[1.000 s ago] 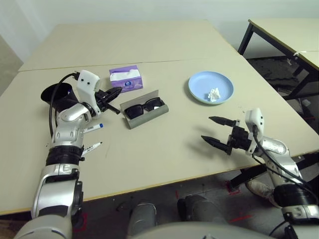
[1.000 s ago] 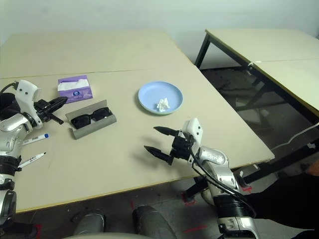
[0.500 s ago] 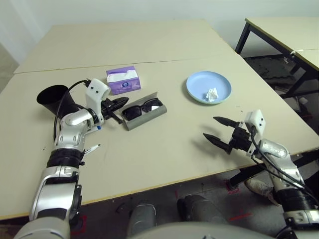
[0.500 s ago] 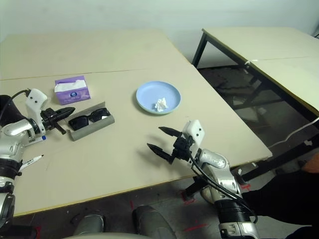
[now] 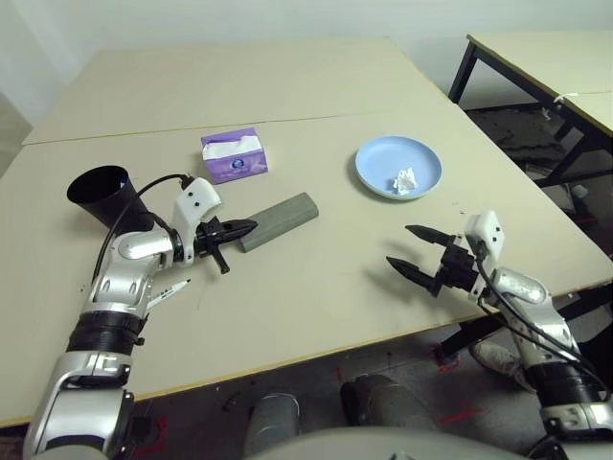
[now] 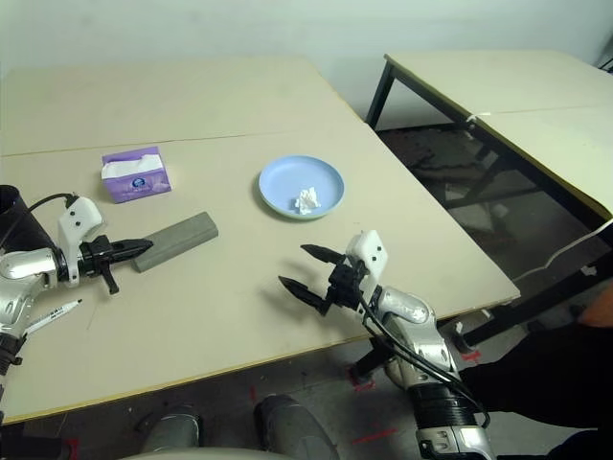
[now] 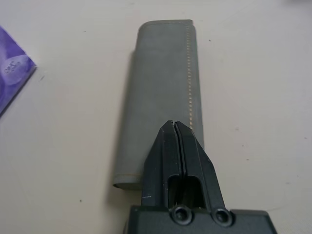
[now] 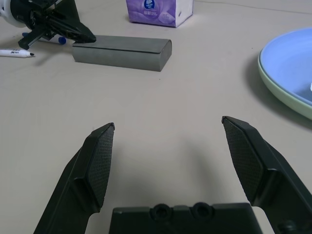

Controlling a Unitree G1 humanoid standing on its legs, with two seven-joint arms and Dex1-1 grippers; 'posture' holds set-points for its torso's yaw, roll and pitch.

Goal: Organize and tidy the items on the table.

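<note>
1. Glasses case (image 5: 279,220) now lies closed on the table (image 5: 316,287); a second ago its lid stood open with the black sunglasses lying inside. Sunglasses presumably shut inside.
2. Left gripper (image 5: 247,228) has its jaws pressed together, holding nothing, tips at the case's near end, 9 o'clock side of it. It has dropped from above the lid edge to low beside the case; looks like it pushed the lid down.
3. Right gripper (image 5: 408,248) has its jaws spread wide and empty, hovering at 4 o'clock from the case, well apart. No change there.
4. Other items as before: purple tissue box (image 5: 234,154) at 11 o'clock of the case; blue plate (image 5: 374,163) with crumpled tissue (image 5: 406,179) at 2 o'clock; black cup (image 5: 101,191) at 9 o'clock, behind the left arm.
5. Black-cap marker (image 6: 50,311) lies at 7 o'clock of the case, by the left forearm; blue cap (image 8: 62,40) of the other pen peeks from under the left gripper.
6. Judgement: sunglasses step done; pens and tissue still loose, so the task is partway.
</note>
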